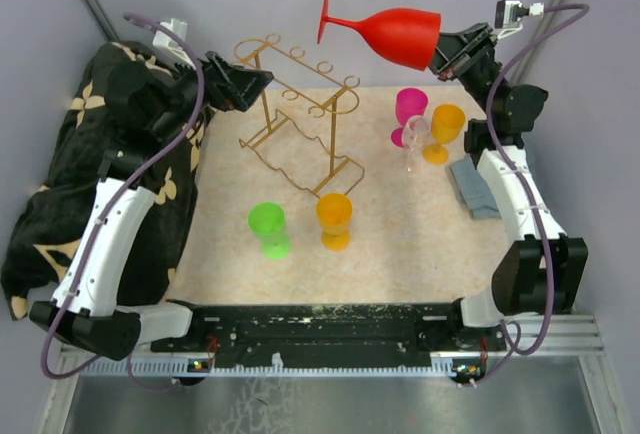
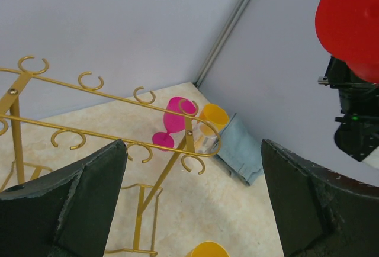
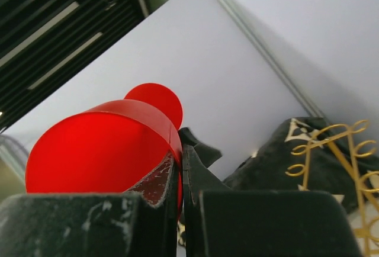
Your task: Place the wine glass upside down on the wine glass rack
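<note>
At lower centre of the top view, a green cup (image 1: 268,229) and an orange cup (image 1: 334,220) stood on the worktop (image 1: 420,244). Behind them stood the gold wine glass rack (image 1: 329,149), with the left hand (image 1: 255,89) spread wide just left of it in the frame. At upper right, the right hand (image 1: 441,57) pinched the rim of the red wine glass (image 1: 400,36), held sideways aloft, foot pointing left.
</note>
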